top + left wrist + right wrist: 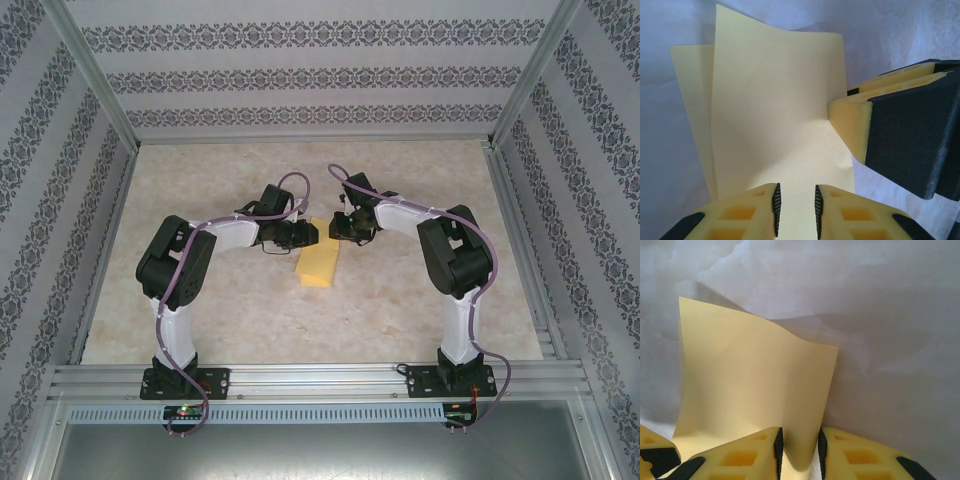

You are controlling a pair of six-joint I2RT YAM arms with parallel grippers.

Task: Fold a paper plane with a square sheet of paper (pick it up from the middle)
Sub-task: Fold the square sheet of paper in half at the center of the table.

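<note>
Top view: yellow sheet point(319, 264) lies mid-table point(230, 310), long axis running 12 to 6 o'clock. Sheet is folded over. In left wrist view the top layer bows up and a lower layer peeks out at 9 o'clock. Both claws meet at the sheet's 12 o'clock end.

L gripper point(796, 207): jaws narrow, small gap, paper showing thru it.

R gripper point(800, 450): also narrow, sheet's edge dipping btwn the 2 pads. In left wrist view its fingertip touches the sheet's 3 o'clock edge, dimpling it.
</note>
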